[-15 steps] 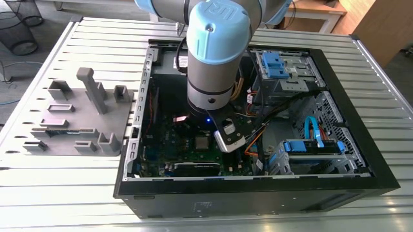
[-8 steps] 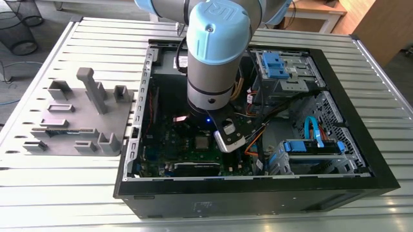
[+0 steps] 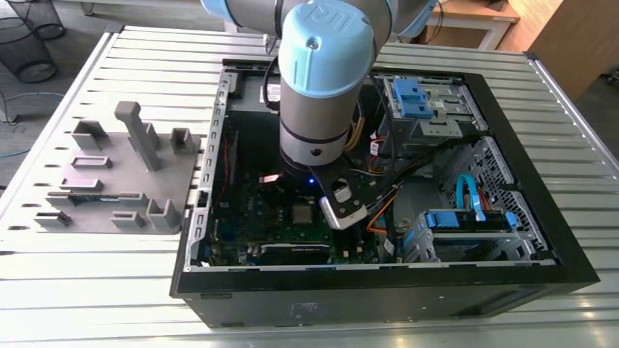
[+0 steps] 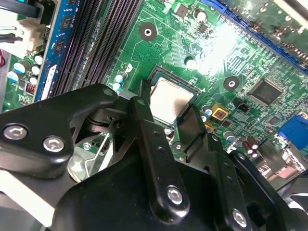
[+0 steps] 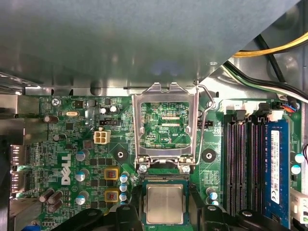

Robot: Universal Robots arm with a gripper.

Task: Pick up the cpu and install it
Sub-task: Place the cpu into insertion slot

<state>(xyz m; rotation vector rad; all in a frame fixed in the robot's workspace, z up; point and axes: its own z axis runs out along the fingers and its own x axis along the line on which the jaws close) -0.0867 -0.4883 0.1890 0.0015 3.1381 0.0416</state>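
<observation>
The cpu [image 5: 164,203] [image 4: 171,98], a small square chip with a dull silver top, lies flat in the black socket on the green motherboard [image 5: 72,144]. In the exterior view the cpu [image 3: 303,213] shows just beside the arm's wrist. My gripper [image 5: 164,220] [image 4: 168,114] hangs low over it, closed on the chip, with one black finger [image 4: 144,120] against each side edge. The silver hinged socket frame [image 5: 166,122] stands swung back, its wire lever [image 5: 207,101] raised beside it.
Black memory slots [image 5: 243,159] and a blue memory stick [image 5: 276,163] lie beside the socket. The open black computer case [image 3: 522,181] walls in the board, with blue drive bays [image 3: 421,98] and cables. A grey fixture tray [image 3: 116,181] sits on the slatted table at the exterior view's left.
</observation>
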